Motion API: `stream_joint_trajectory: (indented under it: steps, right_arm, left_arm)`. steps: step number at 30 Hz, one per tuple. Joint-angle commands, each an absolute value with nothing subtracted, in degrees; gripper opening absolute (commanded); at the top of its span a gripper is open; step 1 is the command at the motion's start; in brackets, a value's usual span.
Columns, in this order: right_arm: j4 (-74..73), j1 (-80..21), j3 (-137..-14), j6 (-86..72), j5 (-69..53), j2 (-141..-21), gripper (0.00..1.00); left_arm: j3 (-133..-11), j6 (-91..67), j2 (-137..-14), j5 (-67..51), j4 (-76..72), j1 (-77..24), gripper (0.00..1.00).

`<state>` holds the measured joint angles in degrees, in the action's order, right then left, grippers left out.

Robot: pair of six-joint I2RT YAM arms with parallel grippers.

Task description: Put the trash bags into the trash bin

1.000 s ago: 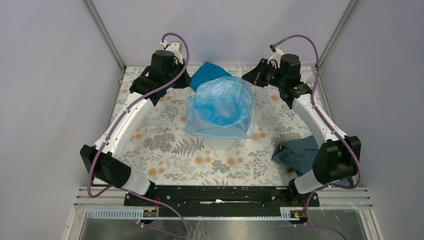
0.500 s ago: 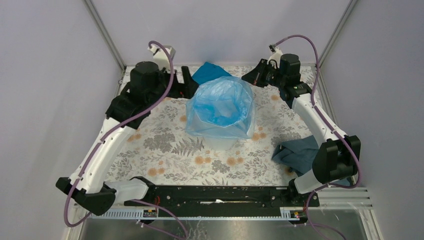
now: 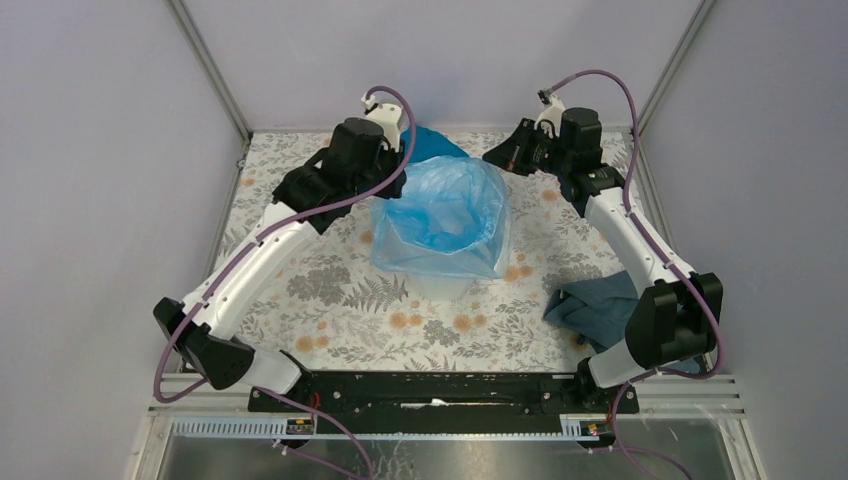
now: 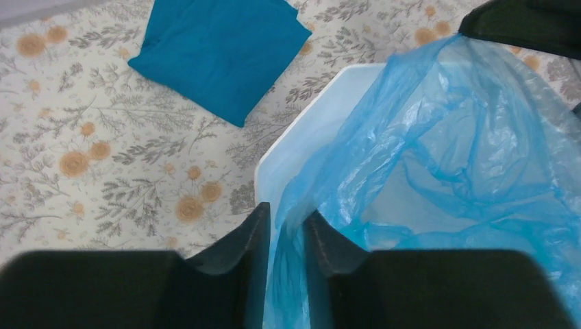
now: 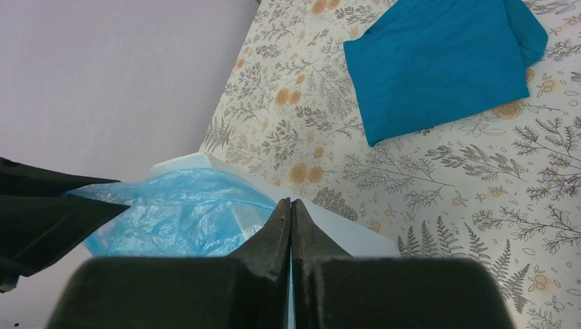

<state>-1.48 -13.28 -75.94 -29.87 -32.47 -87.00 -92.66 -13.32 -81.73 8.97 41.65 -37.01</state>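
2 hands at trash bin (image 4: 308, 127) | left hand (image 4: 284, 216): trash bag (image 4: 466, 151) between fingers (image 4: 252, 236), grip unclear | right hand (image 5: 291, 205): together

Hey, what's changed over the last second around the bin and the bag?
The left gripper pulled back to the left, away from the trash bin, then returned to its far-left rim. Its jaws now stand part-open astride the edge of the trash bag, not yet clamped. The right gripper stayed shut on the bag's far-right edge. Bag, bin, teal cloth and grey-blue cloth did not move.
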Motion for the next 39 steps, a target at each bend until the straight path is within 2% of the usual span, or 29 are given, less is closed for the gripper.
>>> stream_joint_trajectory:
  steps: [1, 2, 5, 12, 16, 19, 20, 25, 27, 30, 33, 39]
  right_arm:
    - [-1.01, -12.85, -78.9, -29.31, -33.46, -85.35, 0.0]
    - [-0.99, -12.91, -79.0, -29.16, -33.25, -85.49, 0.0]
    - [-0.82, -12.87, -79.17, -29.13, -31.43, -85.89, 0.0]
    - [-0.44, -12.78, -80.32, -30.17, -31.83, -88.63, 0.0]
    - [-0.66, -12.68, -80.31, -29.96, -34.0, -89.14, 0.0]
    - [-7.36, -12.27, -82.88, -29.95, -36.45, -88.05, 0.0]
    - [-8.86, -12.3, -82.89, -29.37, -36.8, -86.91, 0.03]
    - [-7.05, -7.08, -75.42, -31.75, -38.31, -79.18, 0.35]
    - [0.26, -2.25, -69.82, -38.2, -45.76, -77.47, 0.54]
    - [18.47, 2.77, -60.44, -51.34, -54.97, -75.74, 0.73]
    - [29.43, 3.95, -52.5, -59.77, -57.37, -73.63, 0.83]
    - [38.26, 3.96, -46.0, -64.46, -59.01, -74.18, 0.86]
  left_arm:
    - [-97.63, -16.28, -80.9, 6.13, 40.04, -35.0, 0.12]
    - [-98.03, -18.01, -81.33, 4.68, 40.07, -33.25, 0.05]
    - [-99.42, -21.71, -83.01, -1.32, 39.76, -27.74, 0.03]
    - [-100.81, -24.47, -88.83, -9.64, 36.92, -22.91, 0.06]
    - [-96.61, -25.33, -88.77, -12.9, 34.05, -22.1, 0.07]
    - [-93.87, -25.25, -88.26, -12.83, 32.84, -21.17, 0.1]
    - [-93.26, -25.18, -88.17, -12.83, 32.53, -20.6, 0.11]
    - [-90.4, -26.02, -89.34, -15.48, 30.2, -18.07, 0.11]
    - [-89.41, -26.69, -90.05, -17.01, 29.27, -17.78, 0.11]
    - [-86.98, -27.93, -90.05, -19.35, 27.26, -17.45, 0.11]
    - [-85.77, -28.53, -89.7, -20.44, 26.38, -17.48, 0.11]
    - [-84.02, -29.27, -89.6, -22.12, 25.61, -17.49, 0.11]
